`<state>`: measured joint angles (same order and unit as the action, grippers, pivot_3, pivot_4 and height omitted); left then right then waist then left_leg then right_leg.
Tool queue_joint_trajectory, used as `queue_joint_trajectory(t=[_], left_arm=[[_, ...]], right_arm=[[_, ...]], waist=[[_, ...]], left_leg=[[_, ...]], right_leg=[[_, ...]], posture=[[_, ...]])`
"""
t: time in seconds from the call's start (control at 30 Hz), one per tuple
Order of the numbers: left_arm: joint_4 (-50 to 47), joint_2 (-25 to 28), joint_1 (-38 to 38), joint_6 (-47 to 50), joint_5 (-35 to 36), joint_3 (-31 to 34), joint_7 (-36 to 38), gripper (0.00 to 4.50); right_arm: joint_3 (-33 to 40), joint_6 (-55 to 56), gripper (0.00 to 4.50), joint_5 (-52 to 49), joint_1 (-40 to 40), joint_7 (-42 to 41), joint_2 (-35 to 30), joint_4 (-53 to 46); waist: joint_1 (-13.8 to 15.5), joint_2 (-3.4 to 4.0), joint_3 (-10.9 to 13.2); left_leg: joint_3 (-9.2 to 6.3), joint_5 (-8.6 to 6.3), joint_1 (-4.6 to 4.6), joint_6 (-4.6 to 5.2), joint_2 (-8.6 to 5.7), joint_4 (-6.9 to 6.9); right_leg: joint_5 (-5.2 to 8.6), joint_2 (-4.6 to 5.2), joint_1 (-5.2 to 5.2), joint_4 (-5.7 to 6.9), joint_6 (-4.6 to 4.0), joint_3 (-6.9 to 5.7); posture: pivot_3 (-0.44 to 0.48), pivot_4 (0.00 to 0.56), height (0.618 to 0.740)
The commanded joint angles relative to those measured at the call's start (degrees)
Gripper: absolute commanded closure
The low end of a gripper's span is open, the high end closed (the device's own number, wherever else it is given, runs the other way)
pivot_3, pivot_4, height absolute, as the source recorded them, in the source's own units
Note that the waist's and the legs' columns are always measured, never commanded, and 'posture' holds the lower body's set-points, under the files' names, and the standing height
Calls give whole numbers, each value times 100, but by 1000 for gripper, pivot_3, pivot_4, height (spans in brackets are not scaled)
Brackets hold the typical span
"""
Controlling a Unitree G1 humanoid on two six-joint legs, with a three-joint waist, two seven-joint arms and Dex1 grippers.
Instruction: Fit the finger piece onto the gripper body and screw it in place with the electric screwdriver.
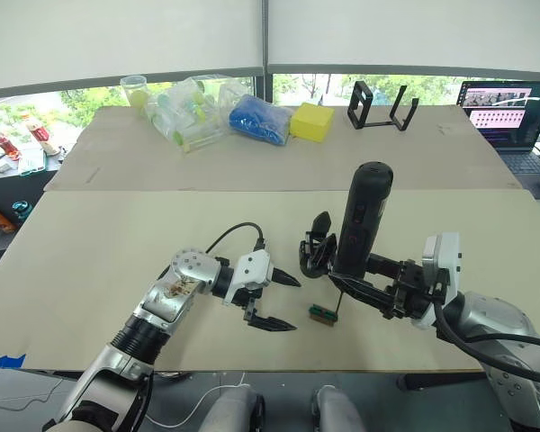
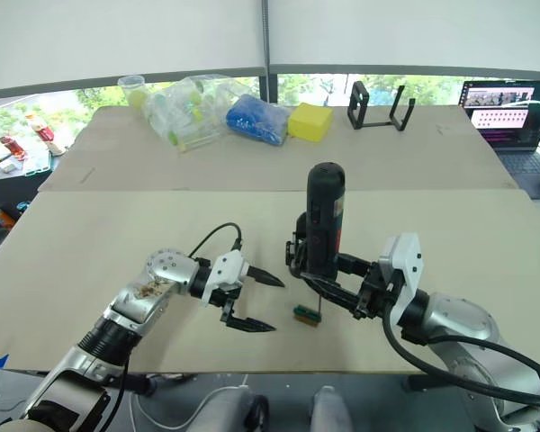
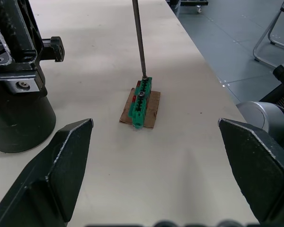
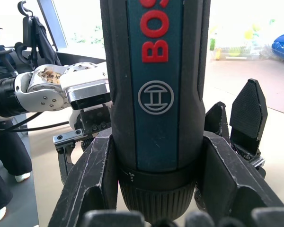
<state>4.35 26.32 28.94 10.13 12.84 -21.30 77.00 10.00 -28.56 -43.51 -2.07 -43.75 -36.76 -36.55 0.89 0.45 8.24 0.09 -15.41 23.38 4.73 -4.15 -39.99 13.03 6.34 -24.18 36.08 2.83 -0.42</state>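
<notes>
Right pincer (image 1: pixel 360 274) clamps the electric screwdriver (image 1: pixel 360 216) upright near the desk's (image 1: pixel 90 270) front edge, bit resting on the small green block (image 3: pixel 141 101). Gripper body (image 1: pixel 317 247) stands just beside it. Left pincer (image 1: pixel 283 301) spread wide, holding nothing.

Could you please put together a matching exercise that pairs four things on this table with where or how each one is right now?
Things:
1. electric screwdriver
2. left gripper
3. gripper body
4. yellow block

States:
A. open and empty, just above the table
B. on the far table, beside a blue bag
C. held upright in the right gripper, its bit on the small green block
D. standing on the table, just behind the screwdriver

Pairs: 1-C, 2-A, 3-D, 4-B
</notes>
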Motion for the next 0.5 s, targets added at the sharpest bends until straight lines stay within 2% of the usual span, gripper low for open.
queue_joint_trajectory(t=[0.03, 0.5], left_arm=[[-41, 14, 95, -133, 22, 101, -11, 0], [-258, 162, -4, 269, 345, 431, -42, 0]], right_arm=[[155, 270, 2585, -62, 49, -59, 32, -240], [347, 127, 2585, -435, 239, -95, -217, -644]], waist=[[0, 0, 0], [-3, 0, 0]], left_leg=[[0, 0, 0, 0, 0, 0], [0, 0, 0, 0, 0, 0]], right_leg=[[0, 0, 0, 0, 0, 0], [0, 0, 0, 0, 0, 0]], posture=[[0, 150, 740], [0, 150, 740]])
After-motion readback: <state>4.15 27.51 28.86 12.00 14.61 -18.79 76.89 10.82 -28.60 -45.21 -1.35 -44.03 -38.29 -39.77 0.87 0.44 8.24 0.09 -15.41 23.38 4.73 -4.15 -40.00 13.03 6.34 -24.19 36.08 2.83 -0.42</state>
